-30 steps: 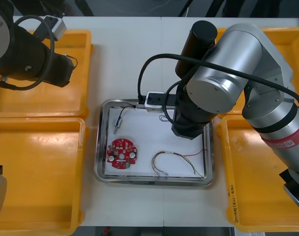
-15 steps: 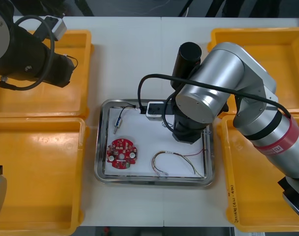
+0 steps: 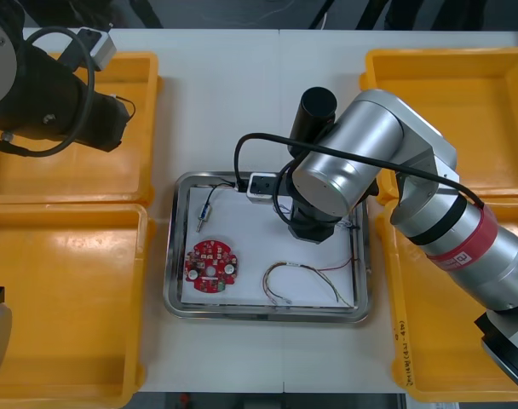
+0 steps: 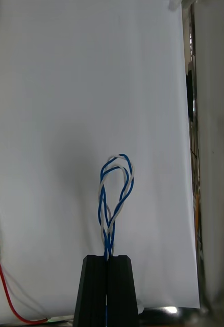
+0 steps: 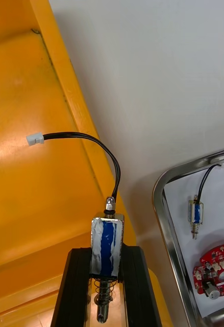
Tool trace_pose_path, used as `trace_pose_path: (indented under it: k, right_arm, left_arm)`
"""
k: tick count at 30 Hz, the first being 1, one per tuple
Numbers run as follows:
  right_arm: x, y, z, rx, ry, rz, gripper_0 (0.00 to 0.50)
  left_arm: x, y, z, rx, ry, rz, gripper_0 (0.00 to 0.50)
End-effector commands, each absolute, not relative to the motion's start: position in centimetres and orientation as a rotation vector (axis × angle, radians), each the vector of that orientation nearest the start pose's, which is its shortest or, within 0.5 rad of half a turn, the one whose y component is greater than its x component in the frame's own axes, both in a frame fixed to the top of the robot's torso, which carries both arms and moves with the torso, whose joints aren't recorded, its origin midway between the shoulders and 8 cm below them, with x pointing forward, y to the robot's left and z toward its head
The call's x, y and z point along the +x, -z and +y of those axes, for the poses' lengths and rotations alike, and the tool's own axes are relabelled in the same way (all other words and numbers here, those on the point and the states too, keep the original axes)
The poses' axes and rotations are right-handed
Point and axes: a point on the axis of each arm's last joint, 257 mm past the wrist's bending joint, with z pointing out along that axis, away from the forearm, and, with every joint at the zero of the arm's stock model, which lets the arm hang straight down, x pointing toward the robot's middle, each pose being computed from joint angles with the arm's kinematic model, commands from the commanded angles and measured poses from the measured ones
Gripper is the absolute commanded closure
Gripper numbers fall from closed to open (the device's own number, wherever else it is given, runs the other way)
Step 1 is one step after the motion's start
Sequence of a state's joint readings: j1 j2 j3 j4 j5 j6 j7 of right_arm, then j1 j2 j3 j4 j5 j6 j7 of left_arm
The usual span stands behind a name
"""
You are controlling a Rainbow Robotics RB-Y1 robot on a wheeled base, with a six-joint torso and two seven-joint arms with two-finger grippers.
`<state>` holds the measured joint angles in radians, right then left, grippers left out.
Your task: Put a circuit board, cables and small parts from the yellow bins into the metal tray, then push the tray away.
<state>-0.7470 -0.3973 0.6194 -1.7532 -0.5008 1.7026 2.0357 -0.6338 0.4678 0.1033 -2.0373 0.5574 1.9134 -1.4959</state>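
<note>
Blue-white cable (image 4: pixel 108 227) pinched in right end effector (image 4: pixel 107 258), loop over tray (image 4: pixel 214 153).

The metal tray (image 3: pixel 175 298) lies between bins (image 3: pixel 63 298) left and right. In it, the circuit board (image 3: pixel 210 266) lies left, a small metal part (image 3: pixel 204 216) behind it, a cable (image 3: pixel 306 281) right.

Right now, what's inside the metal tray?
A circuit board, a small metal part and a red and yellow cable lie in the tray. The right gripper holds a blue and white cable over it. The right arm covers its far right corner.
</note>
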Motion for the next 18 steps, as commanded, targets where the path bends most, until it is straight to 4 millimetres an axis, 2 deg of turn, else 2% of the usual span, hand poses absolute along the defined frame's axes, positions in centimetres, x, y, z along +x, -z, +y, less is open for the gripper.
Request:
trace_pose_path:
  k: [1, 12, 14, 15, 16, 17, 18]
  right_arm:
    - [45.9, 25.0, -5.8, -1.816, 0.313, 2.053, 0.5]
    - [45.8, 26.0, -5.8, -1.79, 0.289, 2.062, 0.5]
    - [45.9, 26.0, -5.7, -1.785, 0.287, 2.062, 0.456]
    - [45.8, 26.1, -5.8, -1.783, 0.286, 2.065, 0.375]
    - [45.8, 26.1, -5.7, -1.78, 0.283, 2.068, 0.239]
    - [45.8, 26.1, -5.7, -1.779, 0.282, 2.069, 0.078]
    - [45.8, 26.1, -5.7, -1.777, 0.281, 2.07, 0.0]
  left_arm:
    - [48.6, 8.4, 22.7, 0.275, 0.094, 2.415, 0.5]
    - [48.7, 8.4, 22.7, 0.27, 0.098, 2.415, 0.5]
    - [48.7, 8.4, 22.7, 0.269, 0.096, 2.415, 0.5]
    - [48.7, 8.4, 22.7, 0.268, 0.098, 2.416, 0.5]
    - [48.7, 8.4, 22.7, 0.268, 0.098, 2.416, 0.5]
    - [48.7, 8.4, 22.7, 0.268, 0.098, 2.415, 0.5]
    - [48.6, 8.5, 22.7, 0.265, 0.099, 2.417, 0.5]
